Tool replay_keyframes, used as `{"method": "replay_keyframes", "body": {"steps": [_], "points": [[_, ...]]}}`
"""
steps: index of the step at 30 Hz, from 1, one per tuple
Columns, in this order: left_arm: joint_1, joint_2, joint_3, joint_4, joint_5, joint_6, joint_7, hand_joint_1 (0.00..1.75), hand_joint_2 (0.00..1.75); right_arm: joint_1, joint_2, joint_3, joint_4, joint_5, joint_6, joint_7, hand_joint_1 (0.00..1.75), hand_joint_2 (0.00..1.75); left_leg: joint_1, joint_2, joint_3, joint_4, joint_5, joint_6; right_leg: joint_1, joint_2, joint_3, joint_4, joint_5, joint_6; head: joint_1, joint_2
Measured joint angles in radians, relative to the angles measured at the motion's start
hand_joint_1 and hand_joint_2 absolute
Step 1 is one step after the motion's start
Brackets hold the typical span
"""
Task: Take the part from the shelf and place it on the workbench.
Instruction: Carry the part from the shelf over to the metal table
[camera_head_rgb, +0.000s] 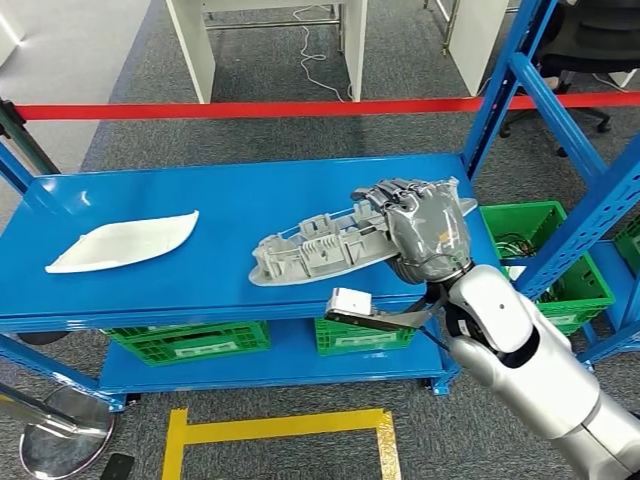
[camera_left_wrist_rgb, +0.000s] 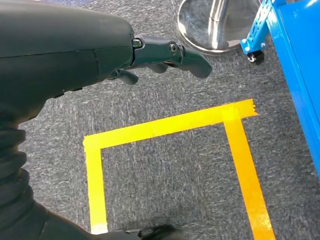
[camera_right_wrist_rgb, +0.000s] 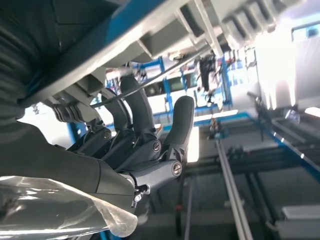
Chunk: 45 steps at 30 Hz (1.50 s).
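Two parts lie on the blue shelf (camera_head_rgb: 151, 290) in the head view: a grey ribbed part (camera_head_rgb: 317, 250) near the right end and a white curved shell (camera_head_rgb: 124, 243) at the far left. The right robot hand (camera_head_rgb: 419, 225) is wrapped over the grey part's right end, fingers curled across it, so it appears to hold the part. The part's long axis runs left to right along the shelf, tilted slightly, its free end reaching left from the hand. Green crates (camera_head_rgb: 189, 342) sit on the lower level, and yellow floor tape (camera_head_rgb: 279, 430) marks the near floor.

In the left wrist view, the left robot hand (camera_left_wrist_rgb: 166, 55) hangs over grey carpet and the yellow tape, fingers loosely extended and holding nothing.

In the right wrist view, the dark fingers (camera_right_wrist_rgb: 139, 112) press up against the grey part's ribbed underside. The right arm is plainly the nearer; lifting it clear of the shelf looks like the coming step.
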Motion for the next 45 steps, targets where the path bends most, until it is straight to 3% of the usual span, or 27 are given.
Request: {"method": "replay_keyframes", "body": {"steps": [2, 3, 4, 6, 7, 9, 12, 14, 16, 17, 18, 19, 21, 23, 26, 28, 31, 32, 33, 34, 36, 38, 42, 43, 45], "points": [[0.001, 0.001, 0.000, 0.000, -0.007, -0.001, 0.000, 0.00, 1.75, 0.012, 0.005, -0.007, 0.000, 0.033, -0.031, 0.009, 1.75, 1.75, 0.000, 0.000, -0.049, 0.104, -0.033, -0.002, 0.002, 0.000, 0.001, 0.000, -0.001, -0.002, 0.000, 0.000], [0.001, 0.001, 0.000, 0.000, -0.011, -0.001, 0.000, 0.00, 1.75, 0.016, 0.006, -0.013, 0.000, 0.049, -0.047, 0.014, 1.75, 1.75, 0.000, 0.000, -0.052, 0.107, -0.021, -0.001, 0.002, 0.000, 0.001, 0.000, -0.001, -0.003, 0.000, 0.000], [0.000, 0.002, 0.000, 0.000, -0.016, -0.001, 0.000, 0.00, 1.75, 0.019, 0.008, -0.019, 0.000, 0.064, -0.063, 0.017, 1.75, 1.75, 0.000, 0.000, -0.036, 0.070, 0.008, 0.001, 0.003, 0.001, 0.003, 0.001, -0.002, -0.002, 0.000, 0.000], [-0.001, 0.003, 0.000, 0.000, -0.024, 0.000, 0.000, 0.00, 1.75, 0.020, 0.012, -0.038, -0.001, 0.088, -0.092, 0.021, 1.75, 1.75, -0.001, 0.000, 0.024, -0.058, 0.076, 0.009, 0.005, 0.003, 0.005, 0.001, -0.004, 0.000, 0.000, 0.000], [-0.001, 0.003, 0.000, 0.000, -0.028, 0.000, 0.000, 0.00, 1.75, 0.019, 0.015, -0.048, -0.001, 0.098, -0.104, 0.023, 1.75, 1.75, -0.003, -0.001, 0.050, -0.115, 0.094, 0.014, 0.006, 0.005, 0.004, 0.002, -0.005, 0.003, 0.000, 0.000], [-0.003, 0.003, 0.000, 0.000, -0.034, 0.002, 0.000, 0.00, 1.75, 0.016, 0.019, -0.070, -0.002, 0.114, -0.122, 0.028, 1.75, 1.75, -0.006, -0.001, 0.068, -0.162, 0.097, 0.021, 0.009, 0.006, -0.001, 0.003, -0.004, 0.012, 0.001, 0.000], [-0.004, 0.001, 0.000, 0.000, -0.041, 0.004, -0.001, 0.00, 1.75, 0.010, 0.022, -0.097, -0.005, 0.129, -0.131, 0.035, 1.75, 1.75, -0.003, -0.001, 0.069, -0.173, 0.100, 0.036, 0.007, 0.004, -0.011, 0.011, -0.013, 0.028, 0.002, 0.000], [-0.006, -0.001, 0.000, 0.000, -0.044, 0.005, -0.001, 0.00, 1.75, 0.003, 0.023, -0.112, -0.008, 0.134, -0.134, 0.036, 1.75, 1.75, 0.001, -0.001, 0.072, -0.179, 0.103, 0.046, 0.004, 0.003, -0.049, 0.087, -0.058, 0.036, 0.004, 0.000], [-0.007, -0.002, 0.000, 0.000, -0.045, 0.006, -0.001, 0.00, 1.75, -0.001, 0.024, -0.120, -0.009, 0.137, -0.137, 0.037, 1.75, 1.75, 0.001, -0.001, 0.072, -0.179, 0.104, 0.049, 0.003, 0.003, -0.113, 0.222, -0.114, 0.041, 0.006, 0.000], [-0.007, -0.003, 0.000, 0.000, -0.046, 0.006, -0.001, 0.00, 1.75, -0.002, 0.024, -0.122, -0.009, 0.139, -0.137, 0.038, 1.75, 1.75, 0.001, -0.001, 0.072, -0.178, 0.103, 0.049, 0.003, 0.003, -0.138, 0.271, -0.125, 0.043, 0.006, 0.000], [-0.007, -0.004, 0.000, 0.000, -0.048, 0.006, -0.001, 0.00, 1.75, -0.003, 0.024, -0.125, -0.009, 0.142, -0.137, 0.040, 1.75, 1.75, 0.001, -0.001, 0.072, -0.178, 0.103, 0.049, 0.003, 0.003, -0.148, 0.285, -0.117, 0.044, 0.007, 0.000], [-0.007, -0.005, 0.000, 0.000, -0.051, 0.006, -0.001, 0.00, 1.75, -0.006, 0.024, -0.129, -0.009, 0.145, -0.137, 0.042, 1.75, 1.75, 0.001, -0.002, 0.073, -0.177, 0.102, 0.049, 0.002, 0.002, -0.138, 0.258, -0.091, 0.043, 0.007, 0.000], [-0.007, -0.008, 0.000, 0.000, -0.055, 0.007, 0.000, 0.00, 1.75, -0.020, 0.024, -0.138, -0.009, 0.150, -0.137, 0.044, 1.75, 1.75, 0.001, -0.003, 0.073, -0.173, 0.100, 0.045, 0.003, 0.000, -0.077, 0.126, -0.022, 0.040, 0.007, 0.000], [-0.007, -0.010, 0.000, 0.000, -0.059, 0.008, 0.002, 0.00, 1.75, -0.038, 0.026, -0.146, -0.010, 0.154, -0.137, 0.045, 1.75, 1.75, -0.003, -0.004, 0.068, -0.167, 0.098, 0.036, 0.004, 0.001, -0.028, 0.025, 0.007, 0.033, 0.006, 0.000], [-0.007, -0.009, 0.000, 0.000, -0.063, 0.010, 0.004, 0.00, 1.75, -0.055, 0.031, -0.153, -0.011, 0.158, -0.139, 0.044, 1.75, 1.75, -0.005, -0.003, 0.063, -0.164, 0.098, 0.023, 0.005, 0.003, -0.019, 0.009, 0.006, 0.020, 0.005, 0.000], [-0.007, -0.011, 0.000, 0.000, -0.064, 0.012, 0.005, 0.00, 1.75, -0.062, 0.033, -0.157, -0.012, 0.160, -0.139, 0.044, 1.75, 1.75, -0.003, -0.002, 0.052, -0.135, 0.075, 0.012, 0.002, 0.001, -0.018, 0.007, 0.009, 0.008, 0.004, 0.000], [-0.007, -0.012, 0.000, 0.000, -0.063, 0.035, 0.024, 0.00, 1.75, -0.068, 0.042, -0.158, -0.018, 0.167, -0.140, 0.042, 1.75, 1.75, -0.001, -0.001, -0.021, 0.036, -0.014, 0.001, 0.002, 0.000, -0.017, 0.006, 0.010, -0.002, 0.002, 0.000], [-0.007, -0.013, 0.001, 0.000, -0.062, 0.046, 0.037, 0.00, 1.75, -0.070, 0.047, -0.157, -0.021, 0.170, -0.140, 0.042, 1.75, 1.75, -0.001, -0.001, -0.045, 0.091, -0.032, 0.000, 0.002, 0.000, -0.017, 0.006, 0.009, -0.002, 0.002, 0.000], [-0.007, -0.014, 0.001, 0.000, -0.060, 0.055, 0.053, 0.00, 1.75, -0.074, 0.052, -0.155, -0.025, 0.173, -0.140, 0.041, 1.75, 1.75, -0.001, -0.001, -0.057, 0.117, -0.032, 0.000, 0.003, 0.001, -0.016, 0.006, 0.009, -0.002, 0.002, 0.000], [-0.008, -0.015, 0.003, 0.000, -0.058, 0.059, 0.067, 0.00, 1.75, -0.077, 0.058, -0.153, -0.029, 0.175, -0.140, 0.041, 1.75, 1.75, -0.001, -0.001, -0.054, 0.109, -0.017, 0.002, 0.003, 0.001, -0.015, 0.006, 0.009, -0.003, 0.002, 0.000], [-0.010, -0.017, 0.008, 0.000, -0.053, 0.062, 0.088, 0.00, 1.75, -0.089, 0.073, -0.146, -0.041, 0.176, -0.137, 0.041, 1.75, 1.75, -0.001, -0.001, 0.001, -0.013, 0.055, 0.009, 0.004, 0.003, -0.011, 0.007, 0.007, -0.001, 0.002, 0.000], [-0.014, -0.018, 0.015, 0.000, -0.050, 0.065, 0.100, 0.00, 1.75, -0.103, 0.086, -0.140, -0.052, 0.177, -0.134, 0.042, 1.75, 1.75, -0.004, -0.001, 0.054, -0.132, 0.100, 0.018, 0.007, 0.004, -0.012, 0.008, 0.007, 0.004, 0.003, 0.000], [-0.017, -0.024, 0.023, 0.000, -0.043, 0.079, 0.118, 0.00, 1.75, -0.111, 0.102, -0.124, -0.072, 0.164, -0.132, 0.043, 1.75, 1.75, -0.005, -0.003, 0.064, -0.167, 0.105, 0.033, 0.010, 0.003, -0.021, 0.010, 0.006, 0.021, 0.004, 0.000], [-0.018, -0.026, 0.026, 0.000, -0.042, 0.082, 0.120, 0.00, 1.75, -0.112, 0.105, -0.119, -0.077, 0.158, -0.132, 0.041, 1.75, 1.75, -0.002, -0.002, 0.064, -0.171, 0.109, 0.039, 0.009, 0.002, -0.029, 0.024, -0.007, 0.025, 0.005, 0.000], [-0.021, -0.029, 0.031, -0.001, -0.042, 0.085, 0.124, 0.00, 1.75, -0.113, 0.114, -0.107, -0.083, 0.149, -0.132, 0.035, 1.75, 1.75, 0.001, -0.001, 0.061, -0.176, 0.116, 0.049, 0.007, 0.002, -0.070, 0.120, -0.069, 0.032, 0.008, 0.000]]}}
